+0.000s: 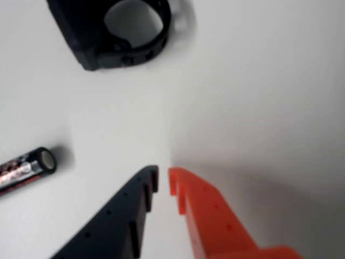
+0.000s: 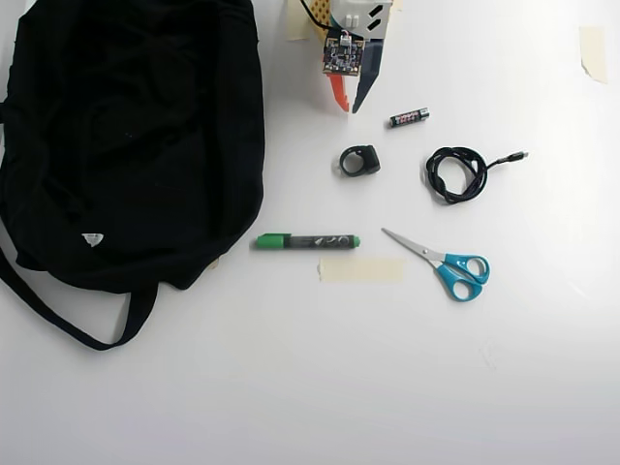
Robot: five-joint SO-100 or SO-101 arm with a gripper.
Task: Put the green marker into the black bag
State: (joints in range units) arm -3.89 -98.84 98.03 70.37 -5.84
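**A:** What does the green marker look like, and where is it?

**B:** In the overhead view the green marker (image 2: pixel 307 240) lies flat on the white table (image 2: pixel 291 387), lengthwise left to right. It has a green cap at its left end, a green tip at its right end, and a dark barrel with pale print. Its cap end sits just beside the lower right edge of the black bag (image 2: pixel 126 145), not touching it. The bag is a big floppy black fabric shape filling the upper left, with a small white tag and a strap looping out below it.

**A:** What else is nearby?

**B:** A strip of beige tape (image 2: pixel 360 270) lies just below the marker. Blue-handled scissors (image 2: pixel 446 263) are to its right. Above it sits a small black ring-shaped part (image 2: pixel 359 160), then a black battery (image 2: pixel 409 117), and farther right a coiled black cable (image 2: pixel 465 172). Nothing lies on the marker itself.

**A:** And the claw?

**B:** The gripper (image 2: pixel 347 105) is at the top of the overhead view, well apart from the marker. In the wrist view its orange finger and black finger nearly meet, with only a thin gap, and hold nothing (image 1: pixel 163 179). The battery (image 1: pixel 27 167) and the ring part (image 1: pixel 121 35) show there too.
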